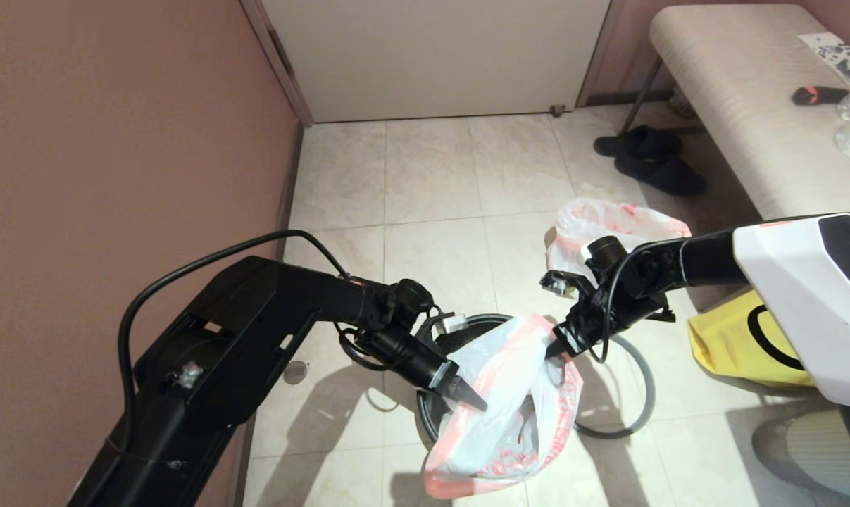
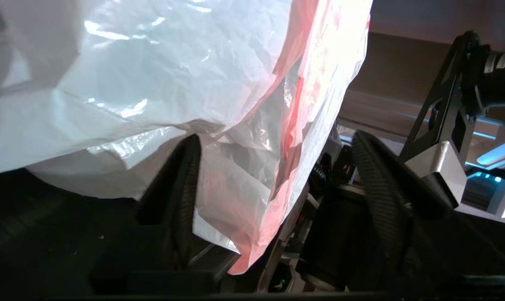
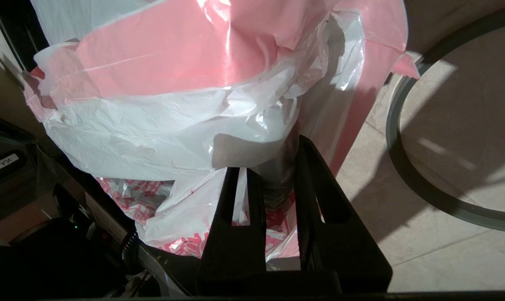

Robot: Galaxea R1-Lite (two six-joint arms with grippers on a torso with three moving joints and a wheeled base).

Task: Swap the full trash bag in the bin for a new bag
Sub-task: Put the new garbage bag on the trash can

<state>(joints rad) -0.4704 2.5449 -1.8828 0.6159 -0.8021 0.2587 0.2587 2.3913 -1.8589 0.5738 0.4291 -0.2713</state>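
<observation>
Head view: the new bag (image 1: 509, 401) hangs limp over the bin (image 1: 432, 415), its mouth spread between both grippers. Right gripper (image 1: 562, 348) pinches the pink-red rim band with its jaws closed. Left gripper (image 1: 467, 394) has its jaws spread apart beside the plastic, gripping nothing. Grey ring rim (image 1: 643, 394) lies on the tile floor (image 1: 432, 183) beside the bin. Full trash bag (image 1: 608, 225) sits farther back, near the yellow bag (image 1: 734, 345).

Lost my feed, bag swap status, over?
Right gripper shut on new bag, held over the bin. Left gripper open at the bag's edge. Full bag on floor behind. Grey ring off, lying beside bin.
</observation>
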